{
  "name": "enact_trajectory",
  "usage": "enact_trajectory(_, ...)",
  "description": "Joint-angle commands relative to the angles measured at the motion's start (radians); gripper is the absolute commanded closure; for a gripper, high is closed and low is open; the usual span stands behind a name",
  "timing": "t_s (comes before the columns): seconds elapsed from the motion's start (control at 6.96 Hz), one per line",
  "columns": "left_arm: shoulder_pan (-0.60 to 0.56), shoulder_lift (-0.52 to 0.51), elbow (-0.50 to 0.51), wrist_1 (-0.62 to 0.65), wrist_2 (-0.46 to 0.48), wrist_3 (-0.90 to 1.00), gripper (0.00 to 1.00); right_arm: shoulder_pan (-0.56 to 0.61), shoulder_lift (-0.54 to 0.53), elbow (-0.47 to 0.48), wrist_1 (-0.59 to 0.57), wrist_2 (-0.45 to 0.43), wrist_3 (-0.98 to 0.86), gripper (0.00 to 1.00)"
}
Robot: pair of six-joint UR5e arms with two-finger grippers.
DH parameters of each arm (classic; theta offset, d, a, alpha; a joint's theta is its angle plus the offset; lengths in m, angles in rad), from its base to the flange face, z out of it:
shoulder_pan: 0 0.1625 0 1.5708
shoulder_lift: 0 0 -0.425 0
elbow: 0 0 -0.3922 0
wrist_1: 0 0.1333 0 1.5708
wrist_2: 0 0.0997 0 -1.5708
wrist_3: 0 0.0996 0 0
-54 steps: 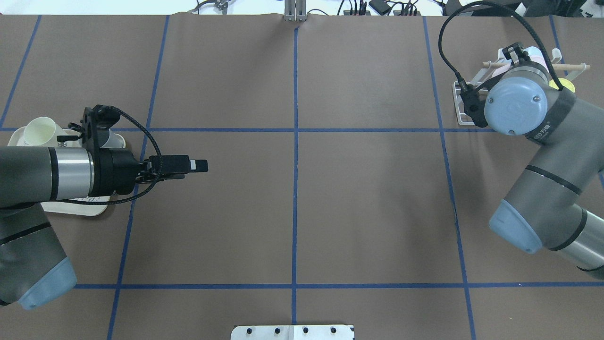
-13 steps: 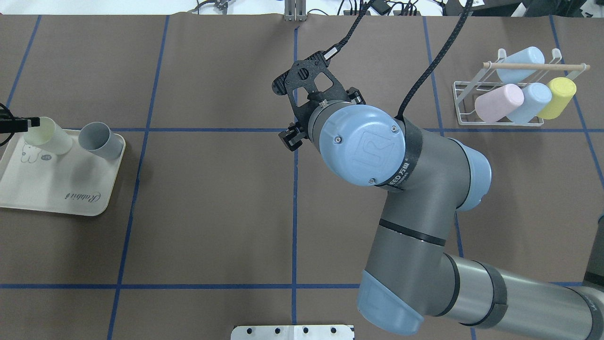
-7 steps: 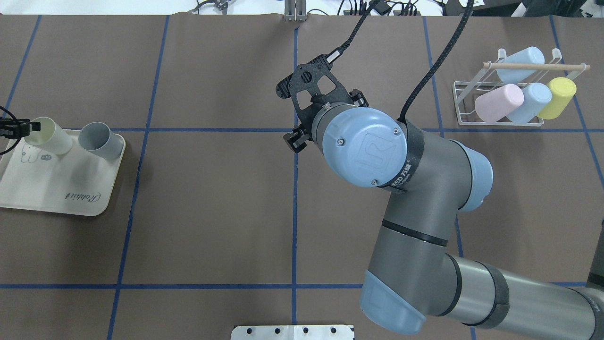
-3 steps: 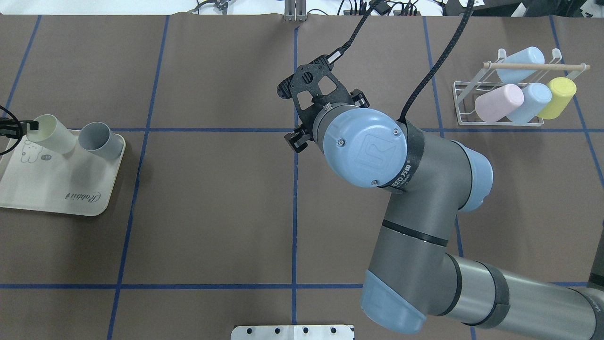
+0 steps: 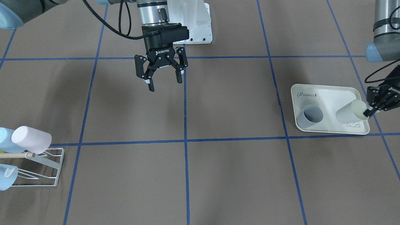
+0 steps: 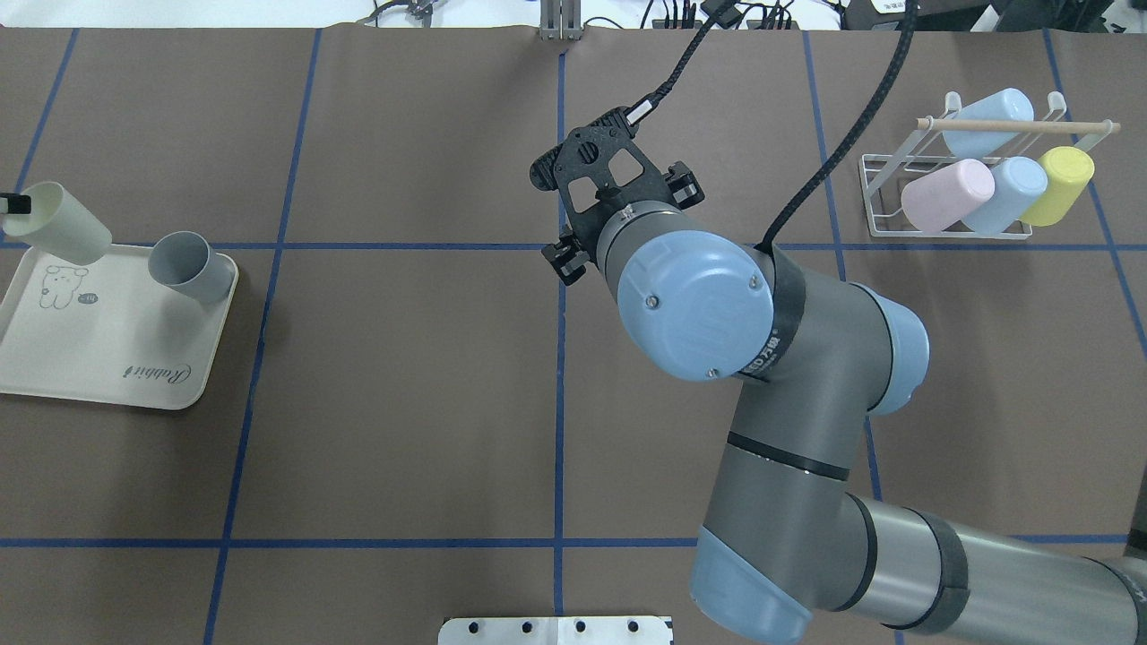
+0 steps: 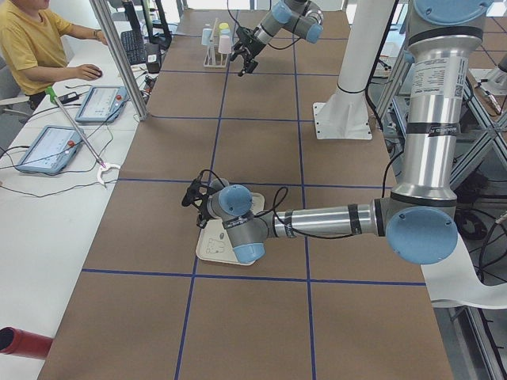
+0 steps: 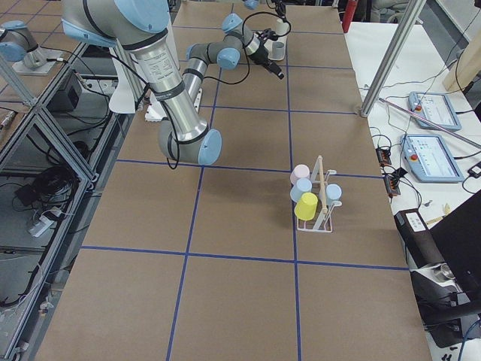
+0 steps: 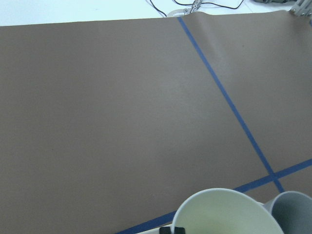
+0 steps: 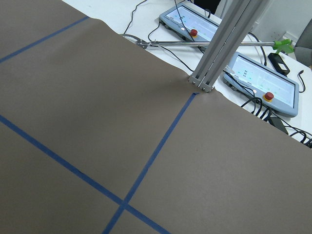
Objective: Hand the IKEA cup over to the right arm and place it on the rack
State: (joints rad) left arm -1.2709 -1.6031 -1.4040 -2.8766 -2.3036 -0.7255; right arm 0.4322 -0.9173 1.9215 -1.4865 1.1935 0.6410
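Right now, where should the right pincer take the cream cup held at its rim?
Probably grip the cream cup across its bare wall near the base, coming from that end: the left pincer occupies the rim, and the tilted cup's base points toward the open right pincer.

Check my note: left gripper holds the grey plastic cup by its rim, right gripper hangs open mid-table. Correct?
Wrong cup. The front-facing view shows the left gripper holding the pale cream plastic cup by its rim; the grey plastic cup stands free on the cream tray. The right gripper does hang open mid-table.
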Motion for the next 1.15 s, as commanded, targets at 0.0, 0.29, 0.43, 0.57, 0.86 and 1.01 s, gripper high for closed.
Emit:
enact_trajectory(0.0,-0.033,-0.018,-0.267,0.231,-0.068,-0.173,1.00,-0.050,-0.136,-0.068,0.464,-0.049,-0.062,0.01)
enact_trajectory(0.29,0.089,-0.055,-0.439,0.238,-0.060,-0.537,1.00,-0.081,-0.178,-0.134,0.741,-0.058,-0.087,0.01)
enact_trajectory(0.43,0.164,-0.134,-0.469,0.240,-0.027,-0.707,1.00,-0.098,-0.187,-0.134,0.788,-0.087,-0.087,0.01)
enact_trajectory(0.57,0.244,-0.199,-0.480,0.238,0.019,-0.850,1.00,-0.101,-0.199,-0.134,0.825,-0.087,-0.098,0.01)
enact_trajectory(0.86,0.393,-0.292,-0.478,0.240,0.169,-1.021,1.00,-0.127,-0.222,-0.137,1.015,-0.040,-0.222,0.01)
enact_trajectory(1.01,0.459,-0.314,-0.472,0.241,0.246,-1.045,1.00,-0.128,-0.225,-0.140,1.060,0.019,-0.268,0.01)
